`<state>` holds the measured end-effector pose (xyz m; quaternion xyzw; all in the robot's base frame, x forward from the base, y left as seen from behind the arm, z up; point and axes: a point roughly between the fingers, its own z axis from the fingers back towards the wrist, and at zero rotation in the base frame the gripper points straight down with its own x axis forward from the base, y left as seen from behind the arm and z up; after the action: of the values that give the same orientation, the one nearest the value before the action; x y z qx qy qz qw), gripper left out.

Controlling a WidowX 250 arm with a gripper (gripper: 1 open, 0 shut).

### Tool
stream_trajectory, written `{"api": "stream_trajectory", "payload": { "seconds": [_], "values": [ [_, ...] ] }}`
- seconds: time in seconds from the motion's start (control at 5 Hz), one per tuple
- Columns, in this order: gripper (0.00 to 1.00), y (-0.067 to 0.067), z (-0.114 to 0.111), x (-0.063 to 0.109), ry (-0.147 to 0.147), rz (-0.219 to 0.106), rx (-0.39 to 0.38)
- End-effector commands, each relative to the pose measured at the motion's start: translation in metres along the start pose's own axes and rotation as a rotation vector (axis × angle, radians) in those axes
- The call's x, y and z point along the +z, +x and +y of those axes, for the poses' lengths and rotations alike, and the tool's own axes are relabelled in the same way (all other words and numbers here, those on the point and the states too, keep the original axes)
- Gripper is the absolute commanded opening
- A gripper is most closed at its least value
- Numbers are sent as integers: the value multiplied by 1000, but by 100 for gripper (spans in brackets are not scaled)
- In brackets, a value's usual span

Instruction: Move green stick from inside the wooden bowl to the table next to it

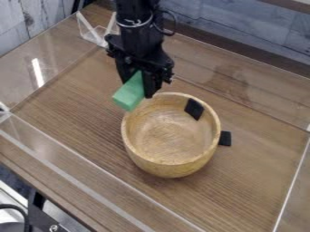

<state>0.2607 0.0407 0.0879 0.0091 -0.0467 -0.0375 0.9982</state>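
The green stick (130, 91) hangs tilted in my gripper (140, 80), whose black fingers are shut on its upper end. It is just outside the left rim of the wooden bowl (172, 136), above the brown table (72, 100), and I cannot tell whether it touches the tabletop. The bowl's pale inside holds a small black piece (194, 110) against its far wall.
Another small black piece (224, 139) lies on the table at the bowl's right side. Clear acrylic walls (72, 159) run along the table edges. A clear wire-like stand (94, 29) sits at the back left.
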Motion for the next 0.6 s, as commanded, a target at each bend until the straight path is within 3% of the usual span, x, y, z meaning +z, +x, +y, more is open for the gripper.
{"api": "stream_trajectory", "payload": {
  "seconds": [0.0,0.2,0.4],
  "values": [
    [0,1,5,3,9,-11,7],
    [0,-2,6,-1,7,9,8],
    [100,-5,8,-3,7,30,10]
  ]
}}
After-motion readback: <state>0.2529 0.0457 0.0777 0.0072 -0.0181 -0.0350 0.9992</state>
